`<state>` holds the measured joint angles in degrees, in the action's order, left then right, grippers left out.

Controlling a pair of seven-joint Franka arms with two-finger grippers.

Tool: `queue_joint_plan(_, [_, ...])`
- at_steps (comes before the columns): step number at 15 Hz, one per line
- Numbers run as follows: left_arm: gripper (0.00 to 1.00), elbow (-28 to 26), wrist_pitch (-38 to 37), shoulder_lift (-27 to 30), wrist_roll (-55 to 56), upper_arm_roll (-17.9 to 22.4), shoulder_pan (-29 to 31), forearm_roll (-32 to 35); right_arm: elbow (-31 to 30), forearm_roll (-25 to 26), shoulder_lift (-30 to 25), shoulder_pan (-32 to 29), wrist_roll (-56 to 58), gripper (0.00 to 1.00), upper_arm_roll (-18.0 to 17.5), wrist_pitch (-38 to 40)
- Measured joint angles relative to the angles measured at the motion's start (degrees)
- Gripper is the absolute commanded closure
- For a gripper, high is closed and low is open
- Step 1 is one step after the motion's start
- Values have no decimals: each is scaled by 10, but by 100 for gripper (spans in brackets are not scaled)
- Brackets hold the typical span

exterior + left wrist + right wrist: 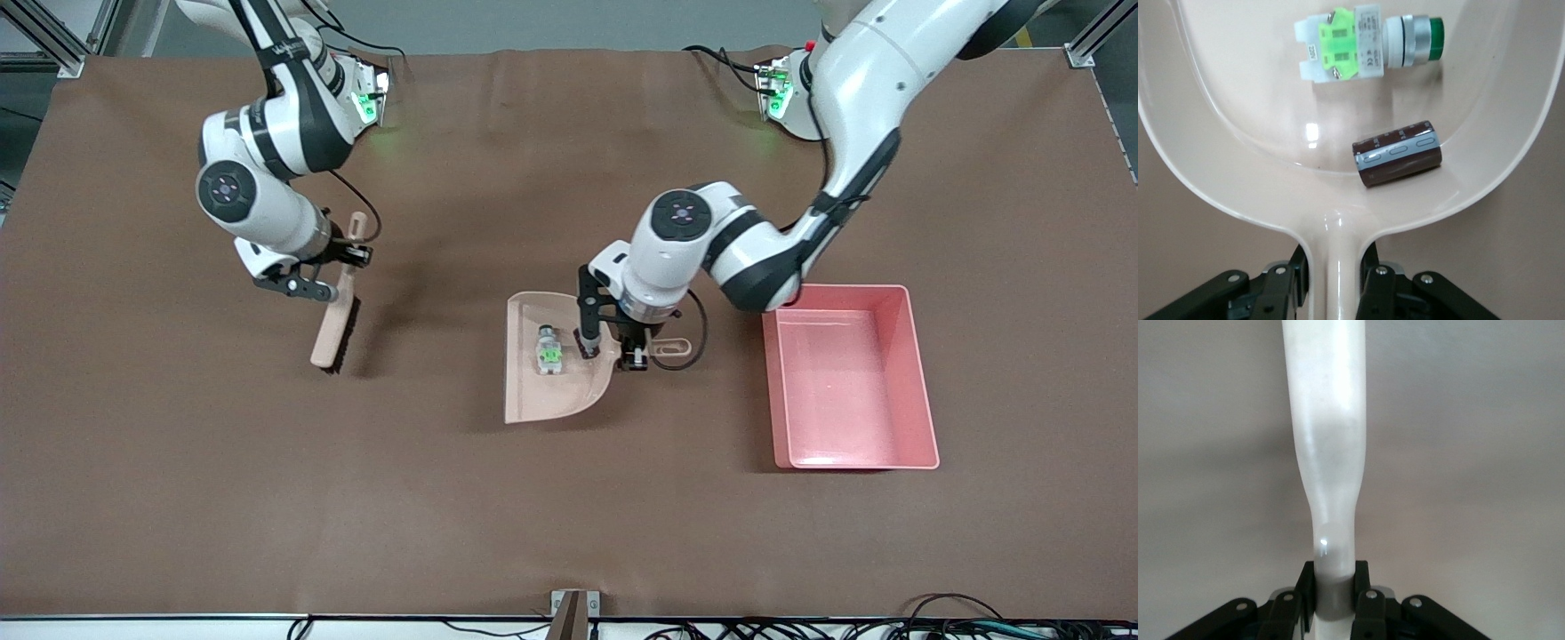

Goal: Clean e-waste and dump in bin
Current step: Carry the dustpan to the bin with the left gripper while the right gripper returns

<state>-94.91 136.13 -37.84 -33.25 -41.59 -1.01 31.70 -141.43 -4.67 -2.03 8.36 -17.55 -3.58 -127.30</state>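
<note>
a brown cloth covers the table (569, 516), with metal framing at its corners and cables along the near edge. the left gripper (633, 348) is clenched on the handle of the beige dustpan (533, 400). just beside it, in the pan, lie the whitish switch part (548, 349) and the dark ribbed capacitor (1398, 153), both long axes across the handle line. the pink bin (849, 378) sits near, toward the left arm's end. the right gripper (336, 267) grasps the brush (336, 324), bristles pointing down.
</note>
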Motion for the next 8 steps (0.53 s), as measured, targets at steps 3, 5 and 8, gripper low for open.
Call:
queue_joint_plan(3, [100,0,-22,3,-12,-87,118,0,-71,1,-19,-123,167,100,3,-75])
queue_joint_plan(5, [100,0,-36,5,-16,-118,170,0,-84,2,-17,-170,195,100,4,-95])
queue_joint_plan(8, [100,1,-54,16,-21,-135,209,0,-86,2,-1,-200,192,100,2,-109])
